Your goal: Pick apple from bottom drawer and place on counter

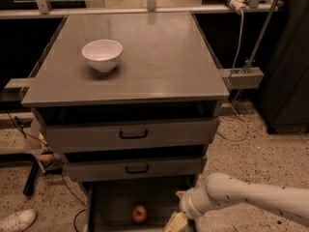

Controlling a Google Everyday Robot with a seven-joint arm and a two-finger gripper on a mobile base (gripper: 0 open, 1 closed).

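The gripper (176,223), at the right of the bottom drawer (113,199), runs off the lower edge. The drawer's front is cut off too.

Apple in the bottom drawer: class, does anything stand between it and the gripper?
Nothing visible does. The gripper hangs over the right side of the bottom drawer, and only bare drawer floor lies between it and the apple.

White arm (251,199) reaches in from the right, its pincer (176,222) angled down at lower centre.
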